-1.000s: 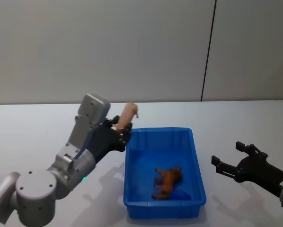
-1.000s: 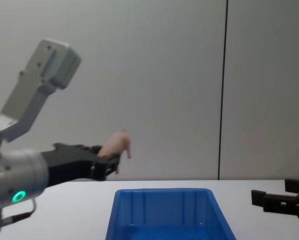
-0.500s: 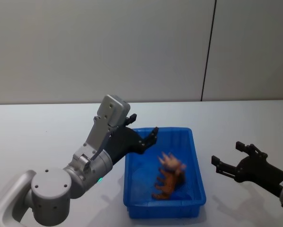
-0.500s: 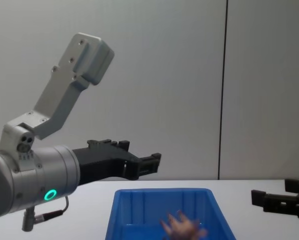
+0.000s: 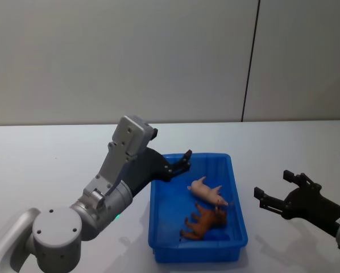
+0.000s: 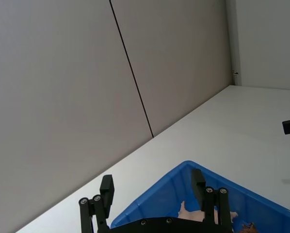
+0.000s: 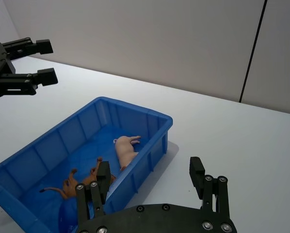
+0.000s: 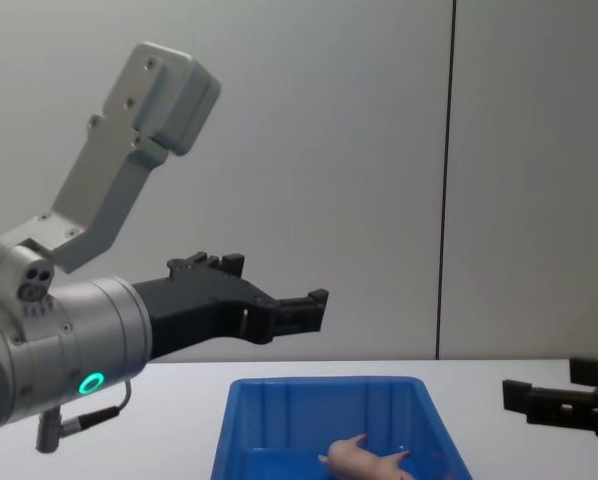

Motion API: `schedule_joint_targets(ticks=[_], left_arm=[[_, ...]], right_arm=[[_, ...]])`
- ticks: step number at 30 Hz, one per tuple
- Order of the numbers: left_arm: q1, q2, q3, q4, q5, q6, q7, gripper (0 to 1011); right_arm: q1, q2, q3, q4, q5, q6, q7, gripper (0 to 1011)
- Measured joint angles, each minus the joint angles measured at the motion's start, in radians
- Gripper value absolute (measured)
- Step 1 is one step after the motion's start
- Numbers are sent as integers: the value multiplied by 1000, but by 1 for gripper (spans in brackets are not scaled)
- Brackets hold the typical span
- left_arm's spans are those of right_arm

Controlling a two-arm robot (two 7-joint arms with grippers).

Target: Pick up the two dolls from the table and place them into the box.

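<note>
The blue box stands on the white table. Both dolls lie inside it: the pale pink one on its side towards the far end, the reddish-brown shaggy one just in front of it. They also show in the right wrist view, pink and brown. My left gripper hangs open and empty above the box's far left corner, seen from the chest as well. My right gripper rests open and empty, low over the table to the right of the box.
A plain grey wall with a dark vertical seam stands behind the table. White tabletop stretches on every side of the box.
My left gripper opened and let go of the pink doll above the box. The doll fell in and now lies beside the brown one. The right arm has not moved.
</note>
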Motion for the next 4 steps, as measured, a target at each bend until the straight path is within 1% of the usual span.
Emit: schedule_joint_targets(ticks=[4], left_arm=[[4,4,-2,-6,3,-10,6,1001]], right_arm=[[0,0,0,0,0,0,0,1001]])
